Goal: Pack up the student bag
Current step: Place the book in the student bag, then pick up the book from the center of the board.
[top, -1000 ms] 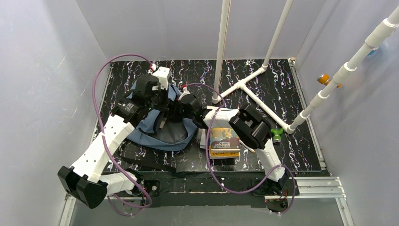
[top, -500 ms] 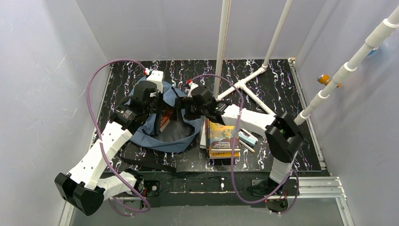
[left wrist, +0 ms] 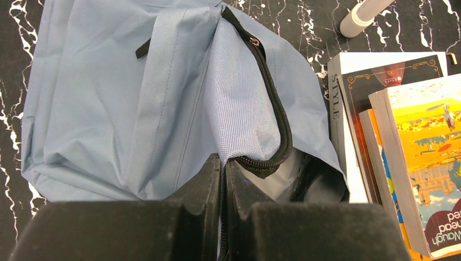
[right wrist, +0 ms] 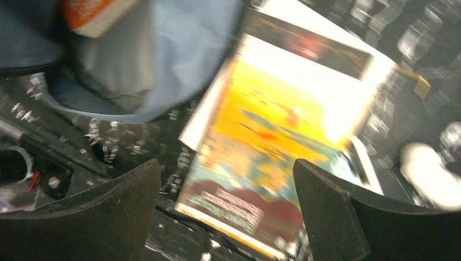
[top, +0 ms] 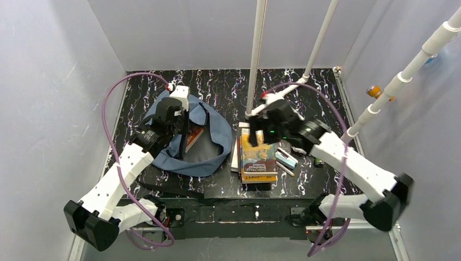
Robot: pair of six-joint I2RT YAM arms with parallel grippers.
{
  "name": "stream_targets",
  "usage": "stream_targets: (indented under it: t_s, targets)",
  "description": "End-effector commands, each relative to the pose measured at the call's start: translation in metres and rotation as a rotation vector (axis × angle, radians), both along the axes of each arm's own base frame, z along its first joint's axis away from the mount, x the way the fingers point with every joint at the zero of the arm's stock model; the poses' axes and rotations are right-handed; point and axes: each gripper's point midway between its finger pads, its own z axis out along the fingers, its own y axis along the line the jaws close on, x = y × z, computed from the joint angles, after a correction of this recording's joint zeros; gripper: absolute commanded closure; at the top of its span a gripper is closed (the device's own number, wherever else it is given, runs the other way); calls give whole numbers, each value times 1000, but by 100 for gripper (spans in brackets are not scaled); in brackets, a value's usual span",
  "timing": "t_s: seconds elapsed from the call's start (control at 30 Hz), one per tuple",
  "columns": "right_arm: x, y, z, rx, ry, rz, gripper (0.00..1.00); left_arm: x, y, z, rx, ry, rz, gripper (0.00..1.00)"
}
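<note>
Left gripper [left wrist: 223, 161] clamps the student bag's [top: 213, 142] zipper rim; one orange book [top: 194, 138] lies inside. Right gripper [right wrist: 225, 175] gapes empty above one book stack [top: 258, 161] beside the bag.

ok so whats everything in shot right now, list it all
bag: one, slate blue, left half of the table, mouth open
book: one, orange and white, inside the bag
stack: at least three books, yellow cover on top, right of the bag
block: one, pale teal, right of the stack
pencil: one, thin, tan, beside the block
pipes: several, white, back right
table: one, black with white marbling
arms: two, white and black, near edge
left tool: shut on the bag's zip edge
right tool: open, over the stack
</note>
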Motion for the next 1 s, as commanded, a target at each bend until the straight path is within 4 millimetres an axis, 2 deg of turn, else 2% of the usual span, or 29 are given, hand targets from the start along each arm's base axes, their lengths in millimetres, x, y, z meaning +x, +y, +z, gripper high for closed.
stream_targets:
  t_s: [0.0, 0.07, 0.13, 0.23, 0.33, 0.4, 0.5, 0.63, 0.7, 0.8, 0.87, 0.97]
  targets:
    - [-30, -109, -45, -142, 198, -275, 2, 0, -5, 1, -28, 0, -16, 100]
    - [-40, -126, -53, -98, 245, -334, 2, -2, -9, -4, -35, 16, -28, 100]
    - [-50, -128, -60, -33, 297, -349, 2, -3, -12, -9, -45, 34, -40, 100]
    - [-61, -110, -66, 87, 358, -290, 2, -9, -17, -15, -68, 61, -61, 100]
    - [-63, -96, -71, 158, 381, -236, 2, -17, -26, -24, -86, 121, -110, 99]
    - [-63, -93, -76, 170, 396, -224, 2, -28, -31, -27, -87, 199, -150, 85]
    - [-62, -91, -85, 175, 414, -227, 2, -39, -46, -19, -167, 263, -187, 73]
    - [-60, -85, -89, 220, 420, -215, 2, -51, -83, -9, -348, 310, -255, 52]
    - [-59, -85, -90, 231, 414, -216, 4, -59, -109, -7, -392, 328, -324, 48]
    - [-60, -86, -96, 229, 420, -217, 8, -72, -148, -12, -412, 354, -424, 49]
    - [-61, -86, -98, 234, 424, -220, 14, -79, -171, -22, -421, 403, -468, 57]
    - [-61, -84, -98, 255, 421, -221, 20, -87, -199, -33, -440, 465, -522, 63]
